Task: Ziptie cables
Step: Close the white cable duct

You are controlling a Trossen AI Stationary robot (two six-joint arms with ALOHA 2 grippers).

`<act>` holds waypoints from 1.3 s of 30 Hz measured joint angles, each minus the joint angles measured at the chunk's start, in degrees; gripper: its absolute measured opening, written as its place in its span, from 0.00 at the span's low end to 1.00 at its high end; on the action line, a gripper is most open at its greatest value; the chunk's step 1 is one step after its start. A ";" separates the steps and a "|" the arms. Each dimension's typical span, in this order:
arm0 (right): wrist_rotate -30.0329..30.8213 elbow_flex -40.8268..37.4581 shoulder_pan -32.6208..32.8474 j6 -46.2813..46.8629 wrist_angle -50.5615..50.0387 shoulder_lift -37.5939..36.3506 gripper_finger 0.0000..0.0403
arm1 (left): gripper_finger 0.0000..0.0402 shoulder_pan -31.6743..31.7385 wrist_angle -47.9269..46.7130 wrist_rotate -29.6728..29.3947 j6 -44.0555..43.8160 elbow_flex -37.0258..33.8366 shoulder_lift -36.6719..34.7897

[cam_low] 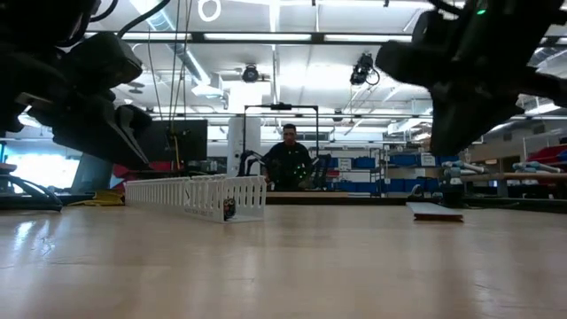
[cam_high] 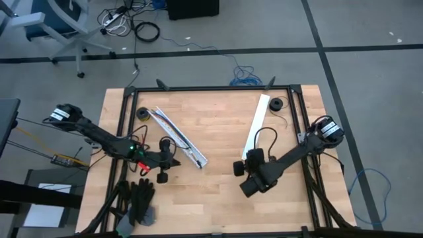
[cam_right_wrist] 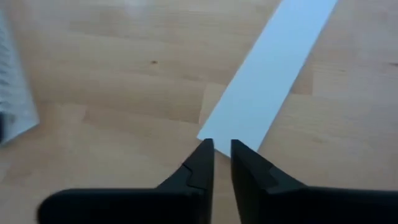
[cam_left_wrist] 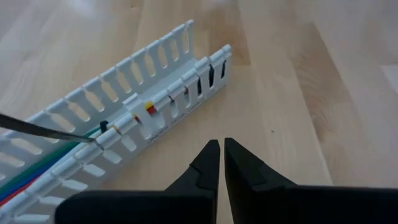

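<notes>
The cables [cam_left_wrist: 34, 169], green, blue and red, lie inside the white slotted channel [cam_left_wrist: 149, 93], which rests slantwise on the table left of centre [cam_high: 177, 137]. A thin dark strand [cam_left_wrist: 50, 130] runs to the channel's near wall. My left gripper [cam_left_wrist: 222, 147] is shut and hovers just short of the channel's near end [cam_high: 165, 160]. My right gripper [cam_right_wrist: 222, 147] stands slightly open above the near end of a flat white strip [cam_right_wrist: 273, 81], right of centre [cam_high: 246, 165]. Nothing is between its fingers.
The white strip [cam_high: 256, 124] lies lengthwise toward the far right corner. Two small dark rolls [cam_high: 276, 104] [cam_high: 143, 114] sit near the far edge. Black gloves [cam_high: 139, 201] lie at the near left. A person [cam_low: 290, 159] stands beyond the table.
</notes>
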 joint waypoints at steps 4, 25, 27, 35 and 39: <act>-1.95 0.00 -2.60 0.00 0.23 0.00 0.22 | 0.00 0.00 0.93 0.64 2.49 0.00 0.00; -5.73 0.00 -8.95 -6.03 6.59 -0.02 0.63 | 0.00 -0.02 0.90 5.54 7.11 0.00 0.02; -7.01 -0.01 -9.36 -6.16 6.57 -0.02 0.66 | 0.00 -0.02 0.84 5.54 7.28 0.00 0.02; -8.66 -0.02 -10.92 -5.95 5.71 -0.02 0.79 | 0.00 -0.02 0.91 5.54 8.47 0.02 0.02; -12.91 -0.02 -12.57 -4.78 4.80 -0.02 0.82 | 0.00 -0.02 1.11 5.52 8.66 0.02 0.02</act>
